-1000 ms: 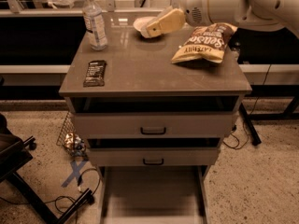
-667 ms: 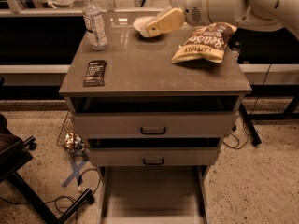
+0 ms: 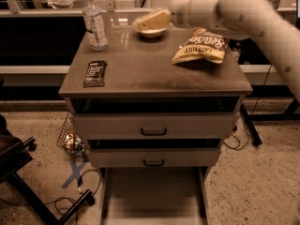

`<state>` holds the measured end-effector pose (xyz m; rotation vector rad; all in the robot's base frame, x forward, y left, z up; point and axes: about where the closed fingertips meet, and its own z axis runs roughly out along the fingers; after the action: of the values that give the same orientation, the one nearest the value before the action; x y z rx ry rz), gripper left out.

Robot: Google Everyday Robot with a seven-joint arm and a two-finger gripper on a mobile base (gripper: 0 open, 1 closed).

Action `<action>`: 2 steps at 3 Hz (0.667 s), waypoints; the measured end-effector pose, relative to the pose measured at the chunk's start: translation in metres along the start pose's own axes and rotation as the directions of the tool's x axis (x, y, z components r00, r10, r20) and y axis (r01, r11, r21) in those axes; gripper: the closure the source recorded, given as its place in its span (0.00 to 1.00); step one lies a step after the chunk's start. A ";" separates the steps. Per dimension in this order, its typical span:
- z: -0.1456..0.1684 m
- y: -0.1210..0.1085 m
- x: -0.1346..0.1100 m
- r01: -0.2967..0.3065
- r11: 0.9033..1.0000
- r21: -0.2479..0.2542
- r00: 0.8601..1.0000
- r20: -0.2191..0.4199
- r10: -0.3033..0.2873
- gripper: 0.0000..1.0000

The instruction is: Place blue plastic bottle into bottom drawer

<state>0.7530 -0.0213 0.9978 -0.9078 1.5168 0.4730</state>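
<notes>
The gripper [image 3: 149, 21], beige and wedge-shaped, hangs over the rear middle of the cabinet top [image 3: 154, 74], pointing left. Whether it is open or closed cannot be told, and it holds nothing. Compared with one second ago, it sits slightly further left, nearer the blue plastic bottle [image 3: 95, 25], and the arm behind it fills more of the upper right. Nothing on the cabinet has shifted.

This reads as the reach toward the bottle, with the grasp not yet made. The bottle stands upright at the rear left corner of the top, cap on, well apart from the gripper.

To the right of the gripper lies one chip bag [image 3: 200, 46], flat, near the right edge. Toward the front left lies one dark snack bar [image 3: 94, 74].

Below the top there are three drawers. The two upper drawers [image 3: 153, 125], each with one black handle, show dark gaps above their fronts. The bottom drawer [image 3: 152, 196] is pulled out, and the part of its pale floor in view is bare, ready to receive the bottle.

Counts: one gripper, one bottle, one bag, one bar, three drawers, two handles.
</notes>
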 end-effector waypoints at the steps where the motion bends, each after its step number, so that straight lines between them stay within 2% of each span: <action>1: 0.068 -0.033 0.007 -0.052 0.998 0.038 0.998 0.024 0.051 0.00; 2: 0.144 -0.043 0.002 -0.079 0.997 0.004 0.995 0.068 0.079 0.00</action>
<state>0.8782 0.0604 0.9797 -0.8207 1.4960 0.5502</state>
